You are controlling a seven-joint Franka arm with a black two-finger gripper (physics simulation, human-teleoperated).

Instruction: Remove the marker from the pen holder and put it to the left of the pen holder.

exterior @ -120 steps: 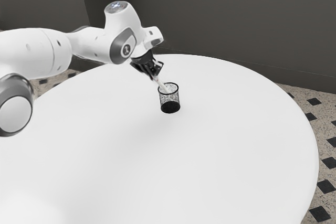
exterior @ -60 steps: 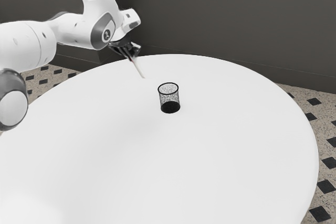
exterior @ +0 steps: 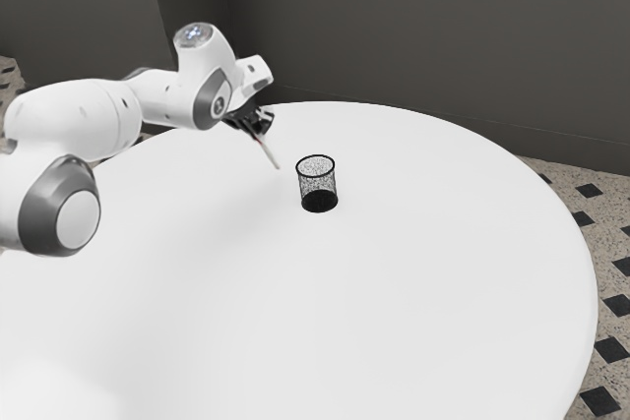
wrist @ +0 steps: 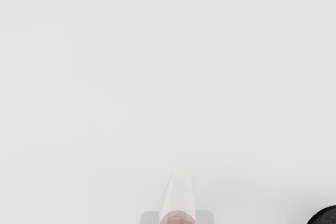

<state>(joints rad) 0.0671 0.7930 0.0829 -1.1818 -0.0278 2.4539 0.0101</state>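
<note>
Marker (exterior: 272, 154) clasped in gripper (exterior: 261, 132), clear of pen holder (exterior: 318, 185); long axis slants down toward the exterior view's right. Pen holder upright, near, on that side of the tip; lowering should probably avoid drifting toward it.

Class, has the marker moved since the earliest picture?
Yes: the marker has gone from inside the pen holder to the exterior view's left of it.

- Exterior view: I get a bright tabletop (exterior: 413, 292), glare burning out its lower-left patch.
- Wall (exterior: 413, 36) dim grey.
- Wrist view: I read flat, pale light, faint shading by the pen holder (wrist: 326, 216).
</note>
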